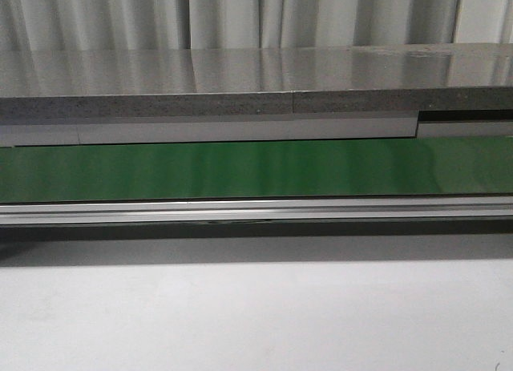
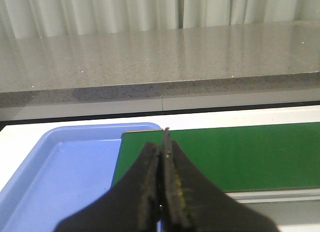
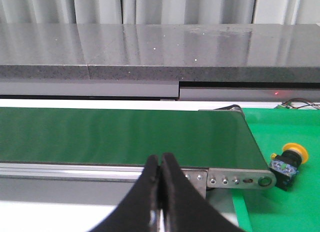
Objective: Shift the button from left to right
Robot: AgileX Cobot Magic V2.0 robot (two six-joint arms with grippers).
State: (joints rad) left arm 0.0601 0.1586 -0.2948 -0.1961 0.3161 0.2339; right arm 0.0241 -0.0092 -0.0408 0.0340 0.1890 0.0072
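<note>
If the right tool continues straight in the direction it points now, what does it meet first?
Probably the green conveyor belt: the closed right tool points over the belt's silver metal side rail toward the belt surface. Depth is unclear. The yellow-capped push-button switch lies off to the side, outside this line.

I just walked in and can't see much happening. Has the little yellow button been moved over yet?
It looks done: the button lies on the green tray past the conveyor belt end. Both the left gripper and right gripper are shut and hold nothing; the blue tray looks empty.
</note>
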